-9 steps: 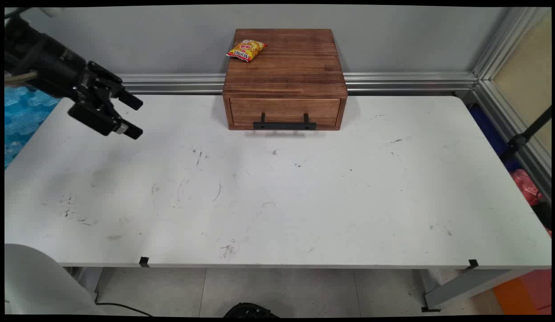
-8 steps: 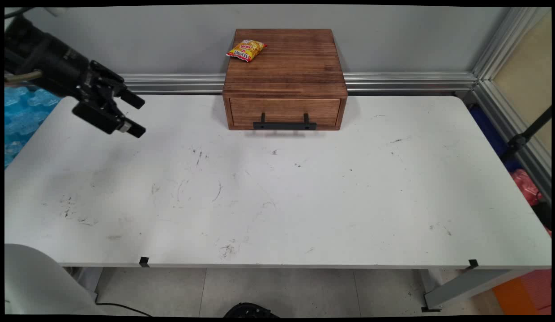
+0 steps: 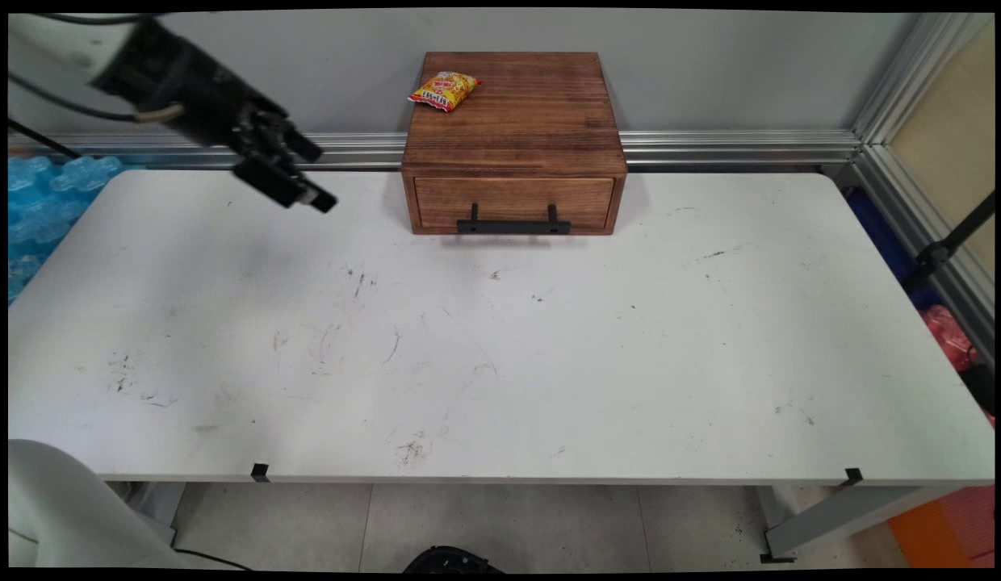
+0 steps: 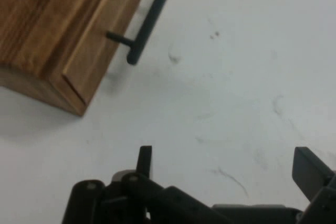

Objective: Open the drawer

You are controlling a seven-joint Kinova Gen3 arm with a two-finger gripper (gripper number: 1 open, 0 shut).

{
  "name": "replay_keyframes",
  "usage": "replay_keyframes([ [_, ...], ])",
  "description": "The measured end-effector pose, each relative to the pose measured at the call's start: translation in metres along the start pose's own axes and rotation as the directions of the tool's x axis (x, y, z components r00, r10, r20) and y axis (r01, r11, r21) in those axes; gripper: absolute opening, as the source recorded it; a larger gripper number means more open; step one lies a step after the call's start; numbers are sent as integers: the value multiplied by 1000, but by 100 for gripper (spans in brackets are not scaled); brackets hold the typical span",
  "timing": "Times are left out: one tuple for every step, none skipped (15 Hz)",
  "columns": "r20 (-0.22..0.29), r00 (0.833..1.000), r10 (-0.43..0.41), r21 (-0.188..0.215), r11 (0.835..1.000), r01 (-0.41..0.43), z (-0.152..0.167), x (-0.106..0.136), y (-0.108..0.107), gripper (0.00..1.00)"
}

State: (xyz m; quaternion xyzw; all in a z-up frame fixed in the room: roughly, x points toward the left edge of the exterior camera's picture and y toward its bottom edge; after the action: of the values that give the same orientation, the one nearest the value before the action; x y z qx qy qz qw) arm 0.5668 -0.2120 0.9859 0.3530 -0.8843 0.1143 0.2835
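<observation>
My black gripper [image 3: 316,176] hangs open and empty above the table's back left, a short way left of a wooden drawer box [image 3: 513,137]. The box stands against the wall, its drawer shut, with a black bar handle [image 3: 513,226] along the front. A yellow snack packet [image 3: 444,89] lies on the box's top at the left rear corner. In the hand view the gripper [image 4: 226,163] shows both fingers wide apart over bare table, and the drawer box [image 4: 58,30] with its handle [image 4: 149,17] fills the upper left.
The white table [image 3: 500,347] is scuffed with dark marks. An aluminium rail [image 3: 735,147] runs along the wall behind it. Blue bubble wrap [image 3: 40,202] lies off the table's left edge.
The gripper has moved right and toward the back of the table, closer to the drawer box. Its fingers stay open. The box and packet have not moved.
</observation>
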Motion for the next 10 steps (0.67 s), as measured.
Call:
replay_keyframes([
  [4,1000,14,10,1000,-14,9,10,0,100],
  [8,1000,27,19,999,-27,17,17,0,100],
  [16,999,42,31,999,-42,27,25,0,100],
  [23,998,58,44,997,-59,36,31,-1,100],
  [32,997,71,55,996,-72,44,36,-1,100],
  [37,996,80,62,995,-82,49,39,-1,100],
  [46,995,93,73,993,-96,57,43,0,100],
  [51,994,101,80,991,-105,63,45,0,100],
  [60,992,113,88,989,-118,72,49,0,100],
  [71,989,126,97,986,-132,82,52,1,100],
])
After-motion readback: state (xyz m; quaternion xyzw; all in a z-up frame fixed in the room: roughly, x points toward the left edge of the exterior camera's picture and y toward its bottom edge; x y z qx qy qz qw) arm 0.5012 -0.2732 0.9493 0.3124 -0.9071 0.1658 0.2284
